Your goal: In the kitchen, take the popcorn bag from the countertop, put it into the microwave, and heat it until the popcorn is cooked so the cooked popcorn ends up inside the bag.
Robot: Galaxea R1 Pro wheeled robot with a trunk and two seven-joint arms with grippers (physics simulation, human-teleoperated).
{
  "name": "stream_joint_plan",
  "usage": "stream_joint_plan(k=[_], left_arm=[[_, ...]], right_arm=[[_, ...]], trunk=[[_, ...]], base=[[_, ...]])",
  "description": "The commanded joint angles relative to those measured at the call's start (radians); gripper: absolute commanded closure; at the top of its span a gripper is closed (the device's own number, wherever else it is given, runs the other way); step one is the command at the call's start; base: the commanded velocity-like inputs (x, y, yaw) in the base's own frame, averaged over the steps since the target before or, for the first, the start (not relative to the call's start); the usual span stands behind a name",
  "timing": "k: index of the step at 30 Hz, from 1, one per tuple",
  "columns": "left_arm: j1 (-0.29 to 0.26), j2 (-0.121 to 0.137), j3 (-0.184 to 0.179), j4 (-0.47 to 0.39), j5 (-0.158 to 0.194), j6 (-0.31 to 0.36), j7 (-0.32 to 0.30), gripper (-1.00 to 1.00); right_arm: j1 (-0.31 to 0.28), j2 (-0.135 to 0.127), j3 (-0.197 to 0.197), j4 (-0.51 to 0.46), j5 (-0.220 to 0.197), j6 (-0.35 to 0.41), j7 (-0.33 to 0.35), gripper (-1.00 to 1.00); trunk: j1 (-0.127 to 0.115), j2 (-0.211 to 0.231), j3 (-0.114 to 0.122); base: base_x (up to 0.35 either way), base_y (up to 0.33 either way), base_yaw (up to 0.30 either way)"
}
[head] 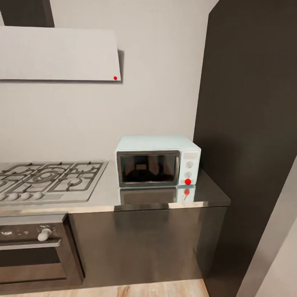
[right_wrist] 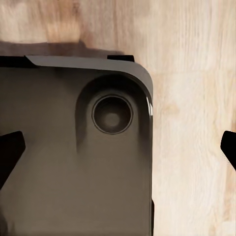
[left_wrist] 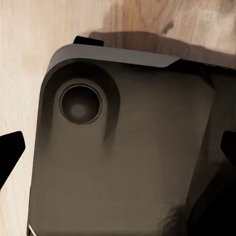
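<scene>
The pale mint-blue microwave (head: 158, 161) stands on the grey metal countertop (head: 108, 190) against the wall, its dark glass door shut. A red spot marks the lowest knob on its white side panel. The popcorn bag is out of view. In the left wrist view my left gripper (left_wrist: 119, 150) hangs open over my own dark base, with its black fingertips (left_wrist: 11, 152) far apart and nothing between them. In the right wrist view my right gripper (right_wrist: 119, 150) is open the same way, its fingertips (right_wrist: 10, 151) at the picture's sides.
A grey gas hob (head: 49, 179) with black grates lies left of the microwave, over a dark built-in oven (head: 33, 251). A white slanted hood (head: 57, 53) hangs above. A tall dark cabinet (head: 251, 123) closes off the right. Light wood floor (head: 123, 288) lies below.
</scene>
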Motion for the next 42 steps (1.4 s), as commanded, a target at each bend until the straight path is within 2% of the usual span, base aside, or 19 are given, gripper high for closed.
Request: stream_joint_plan(k=[1,6,8,9,14,16,18,22,24,25,29,31,32,33,34,35,36,39,42], left_arm=[[0.0,0.0,0.001,0.0,0.007,-0.001,0.0,-1.0],[0.0,0.001,0.001,-0.001,0.007,-0.001,0.0,-1.0],[0.0,0.0,0.001,-0.001,0.007,-0.001,0.0,-1.0],[0.0,0.0,0.001,0.0,0.007,-0.001,0.0,-1.0],[0.0,0.0,0.001,0.001,0.007,-0.001,0.001,-1.0],[0.0,0.0,0.001,0.001,0.007,-0.001,0.004,-1.0],[0.0,0.0,0.001,0.001,0.007,-0.002,0.007,-1.0],[0.0,0.0,0.002,0.001,0.007,-0.002,0.008,-1.0],[0.0,-0.001,0.002,0.0,0.007,-0.003,0.008,-1.0],[0.0,-0.002,0.003,0.0,0.007,-0.003,0.008,-1.0],[0.0,-0.002,0.003,-0.001,0.007,-0.003,0.008,-1.0],[0.0,-0.002,0.003,-0.002,0.007,-0.003,0.008,-1.0],[0.0,-0.002,0.003,-0.004,0.006,-0.003,0.008,-1.0],[0.0,-0.002,0.003,-0.005,0.007,-0.003,0.008,-1.0],[0.0,-0.002,0.003,-0.005,0.007,-0.003,0.008,-1.0],[0.0,-0.002,0.003,-0.005,0.007,-0.003,0.008,-1.0],[0.0,-0.002,0.003,-0.005,0.007,-0.003,0.008,-1.0],[0.0,-0.002,0.003,-0.005,0.007,-0.003,0.008,-1.0],[0.0,-0.002,0.003,-0.005,0.007,-0.003,0.008,-1.0]], right_arm=[[0.0,0.0,0.001,0.001,0.0,-0.005,-0.001,-1.0],[0.0,0.0,0.002,0.002,0.002,-0.007,-0.001,-1.0],[0.0,0.001,0.003,0.002,0.012,-0.006,-0.001,-1.0],[0.0,0.001,0.002,0.002,0.031,-0.008,-0.001,-1.0],[0.0,0.003,0.003,-0.003,0.042,-0.002,-0.003,-1.0],[0.0,0.003,-0.001,-0.027,0.044,0.001,0.0,-1.0],[0.0,0.007,0.0,-0.121,0.047,0.018,0.004,-1.0],[0.0,0.014,0.004,-0.395,0.104,0.175,0.013,-1.0],[0.0,0.021,0.006,-0.509,0.114,0.24,0.011,-1.0],[-0.001,0.045,0.008,-0.612,0.119,0.312,0.009,-1.0],[-0.012,0.104,0.014,-0.832,0.124,0.472,0.003,-1.0],[-0.046,0.144,0.016,-0.971,0.124,0.587,0.003,-1.0],[-0.105,0.179,0.016,-1.15,0.123,0.739,0.002,-1.0],[-0.121,0.182,0.017,-1.214,0.123,0.776,0.002,-1.0],[-0.152,0.184,0.016,-1.345,0.124,0.847,0.0,-1.0],[-0.17,0.185,0.016,-1.38,0.125,0.873,-0.003,-1.0],[-0.222,0.186,0.015,-1.425,0.125,0.933,-0.017,-1.0],[-0.347,0.186,0.012,-1.455,0.125,1.037,-0.051,-1.0],[-0.426,0.183,0.007,-1.466,0.125,1.062,-0.081,-1.0]], trunk=[[0.0,0.0,-0.001],[0.0,0.0,-0.001],[0.0,0.0,-0.001],[0.0,0.0,-0.001],[0.0,0.0,-0.001],[0.0,0.0,-0.001],[0.0,0.0,-0.001],[0.0,0.0,-0.001],[0.0,0.0,-0.001],[0.0,0.0,-0.001],[0.0,0.0,-0.001],[0.0,0.0,-0.001],[0.0,0.0,-0.001],[0.0,0.0,-0.001],[0.0,0.0,-0.001],[0.0,0.0,-0.001],[0.0,0.0,-0.001],[0.0,0.0,-0.001],[0.0,0.0,-0.001]], base=[[0.04,0.0,0.0],[0.012,0.0,0.0],[0.001,0.0,0.0],[0.0,0.0,0.0],[0.0,0.0,0.0],[0.0,0.0,0.0],[0.0,0.0,0.0],[0.0,0.0,0.0],[0.0,0.0,0.0],[0.0,0.0,0.0],[0.0,0.0,0.0],[0.0,0.0,0.0],[0.0,0.0,0.0],[0.0,0.0,0.0],[0.0,0.0,0.0],[0.0,0.0,0.0],[0.0,0.0,0.0],[0.0,0.0,0.0],[0.0,0.0,0.0]])
